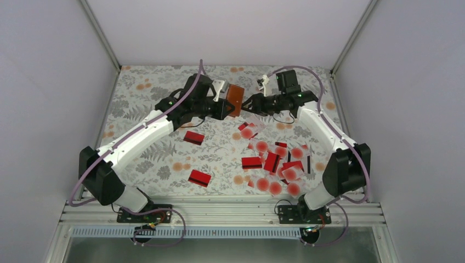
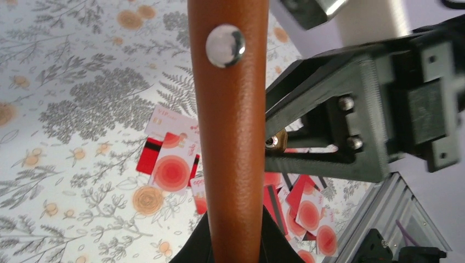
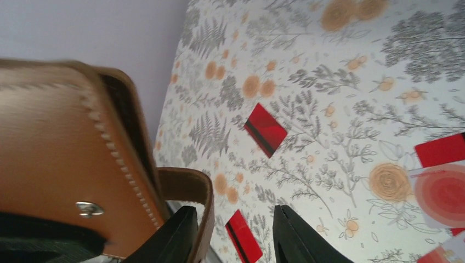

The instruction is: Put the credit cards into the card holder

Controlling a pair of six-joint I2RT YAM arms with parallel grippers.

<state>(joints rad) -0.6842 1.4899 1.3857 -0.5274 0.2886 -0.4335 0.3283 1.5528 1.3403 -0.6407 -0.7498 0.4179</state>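
Brown leather fills the wrist views: the card holder (image 1: 236, 98) hangs above the far middle of the table (image 1: 142, 104), between the two arms and touching no surface. The left gripper (image 1: 226, 106) pinches it, a dark finger pressed against each side of its lower end in the left wrist view. From there its long axis runs straight up the frame, out from between the fingers, and a round silver snap stud (image 2: 225, 46) near the far end faces the camera. From above, the holder shows as an orange-brown rectangle with its long side running roughly from near to far and a little askew. The right gripper (image 1: 248, 103) comes at it from the right. Its fingers (image 3: 293, 235) stand spread with a clear gap, and a curled leather flap (image 3: 189, 186) of the holder lies just beside the left-hand finger in that view. Whether the finger touches the flap I cannot tell. The credit cards (image 1: 272, 162) lie flat on the table, well below and nearer than the holder. Most are heaped and overlapping before the right arm, glossy red ones mixed with pale ones bearing a red dot. Two lone red cards (image 1: 194, 137) lie apart toward the left arm, the second (image 1: 199, 178) nearer the front edge.
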